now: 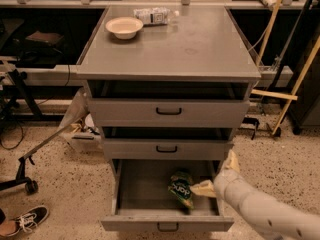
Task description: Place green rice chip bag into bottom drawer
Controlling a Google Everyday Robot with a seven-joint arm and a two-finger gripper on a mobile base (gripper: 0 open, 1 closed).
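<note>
The green rice chip bag lies on the floor of the bottom drawer, right of its middle. The drawer is pulled out, its dark handle at the front. My gripper is at the drawer's right side, just right of the bag. It is open: one cream finger points left and is raised clear of the bag, and the other points up beside the middle drawer. The white arm comes in from the lower right.
Two shallower drawers above are slightly open. A beige bowl and a clear water bottle sit on the cabinet top. Wooden poles lean at the right, a bin stands at the left, and a shoe lies on the floor.
</note>
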